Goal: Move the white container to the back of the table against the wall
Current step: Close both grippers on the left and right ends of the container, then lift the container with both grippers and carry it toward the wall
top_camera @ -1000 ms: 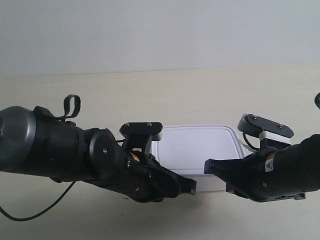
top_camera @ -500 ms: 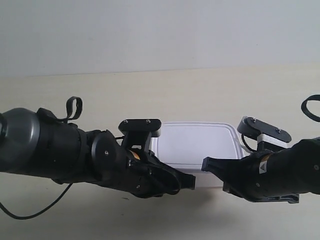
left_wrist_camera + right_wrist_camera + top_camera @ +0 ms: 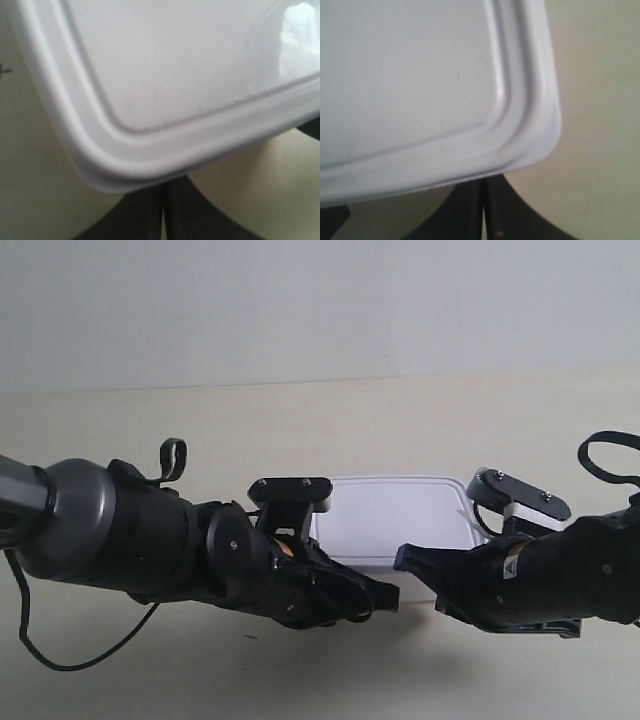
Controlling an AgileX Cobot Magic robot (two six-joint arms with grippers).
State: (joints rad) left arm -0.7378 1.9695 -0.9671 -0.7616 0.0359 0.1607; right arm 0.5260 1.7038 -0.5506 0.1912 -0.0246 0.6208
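Observation:
The white container [image 3: 392, 518] lies flat on the beige table [image 3: 300, 425], about midway between the near edge and the wall [image 3: 300, 310]. Its rimmed lid fills the left wrist view [image 3: 170, 65] and the right wrist view [image 3: 405, 75]. My left gripper [image 3: 163, 189] is shut, its black tips tucked under the rim at one near corner. My right gripper [image 3: 483, 184] is also shut, tips against the other near corner. In the exterior view both black grippers, one [image 3: 385, 595] and the other [image 3: 405, 558], are at the container's near side and hide parts of it.
A strip of bare table [image 3: 420, 410] separates the container from the wall. A black cable [image 3: 60, 655] trails from the arm at the exterior view's left, and a cable loop [image 3: 610, 455] rises from the arm at the right.
Both arms have advanced toward the wall, and the white container has slid a little farther back with them. Both grippers stay shut.

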